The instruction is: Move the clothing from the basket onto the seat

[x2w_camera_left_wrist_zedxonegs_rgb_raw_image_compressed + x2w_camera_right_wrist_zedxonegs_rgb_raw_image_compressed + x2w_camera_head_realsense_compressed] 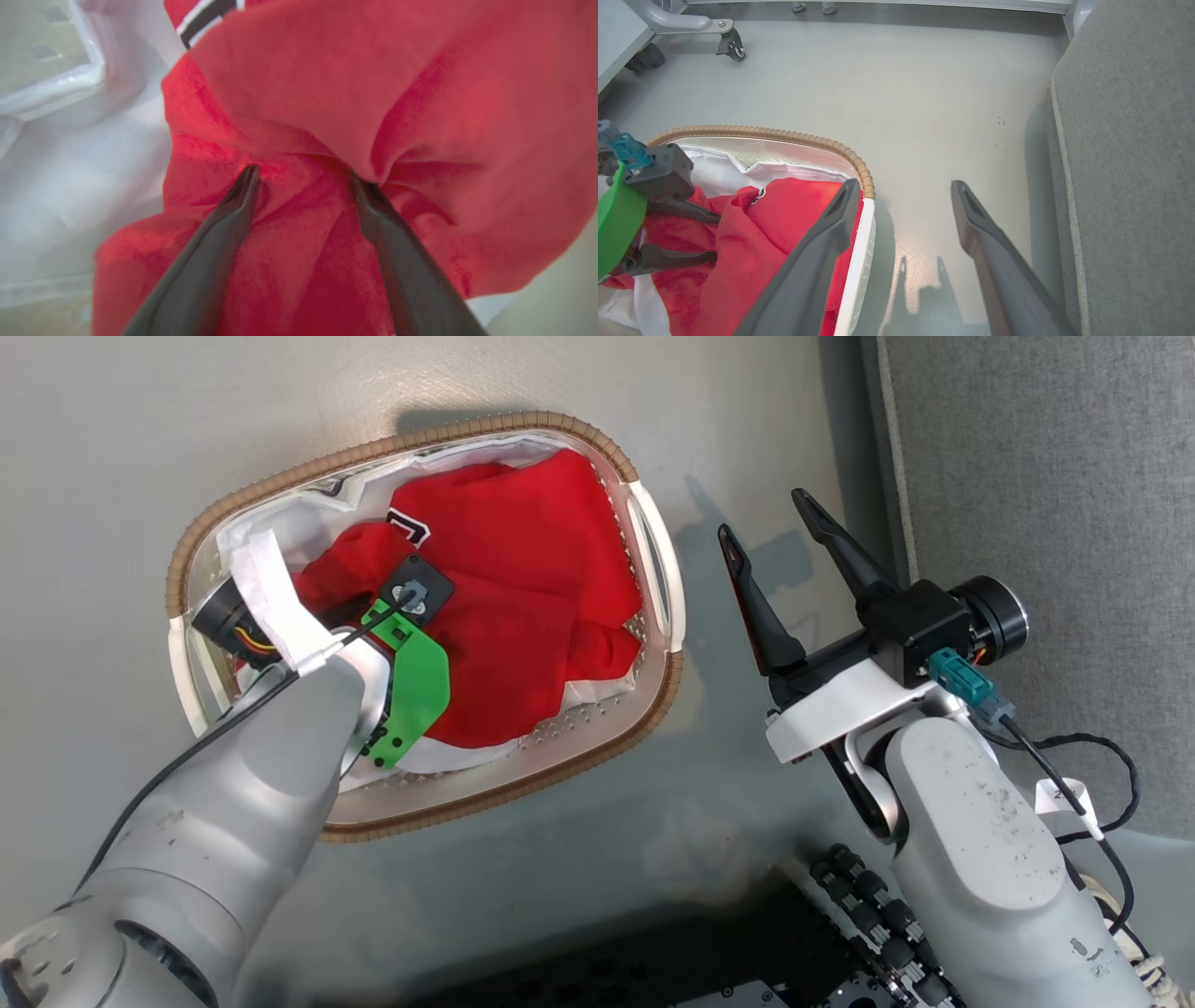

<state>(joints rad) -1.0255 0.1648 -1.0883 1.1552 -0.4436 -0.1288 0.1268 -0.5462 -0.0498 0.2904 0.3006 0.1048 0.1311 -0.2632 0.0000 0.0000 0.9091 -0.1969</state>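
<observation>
1. The floor is lying smooth, pale grey and slightly glossy under everything, and it is catching the shadows of my right fingers.
2. The seat is running along the right side. It is grey woven upholstery with a rounded edge and a pale stitched seam, and the frame is cutting most of it off.
3. The basket is sitting on the floor, apart from the seat. It is an oval of white perforated plastic with a brown ribbed rim, and my left forearm is covering its near left part.
4. The clothing is lying inside the basket as soft, bright red fabric in loose folds, with a white-and-dark band showing at one edge. I cannot tell whether I am seeing one piece or two.
5. A thin white liner is showing around and beneath the red, crumpling against the basket wall.
6. My right gripper is hovering over bare floor between basket and seat. Its two dark tapered fingers are spreading wide and holding nothing.
7. My left gripper is reaching down into the basket with its fingers parted. The tips are pressing into the red cloth and a ridge of it is bunching between them, not yet pinched. In the head view my wrist is hiding those fingers.
</observation>
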